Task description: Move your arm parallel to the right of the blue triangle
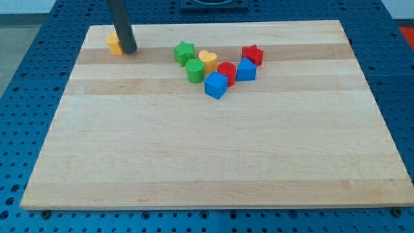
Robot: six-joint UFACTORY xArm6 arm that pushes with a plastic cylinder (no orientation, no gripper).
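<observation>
My tip (128,50) rests on the wooden board (194,155) at the view's top left, touching the right side of a small yellow block (114,44) that the rod partly hides. The blue triangle (246,70) sits far to the tip's right in a tight cluster. Around it are a red star (253,55) just above, a red cylinder (226,73) at its left and a blue cube (216,85) lower left. A yellow heart (207,60), a green cylinder (195,70) and a green star (184,52) make up the cluster's left part.
The board lies on a blue perforated table (26,97) that shows on all sides of it. A dark fixture (213,5) stands beyond the board's top edge.
</observation>
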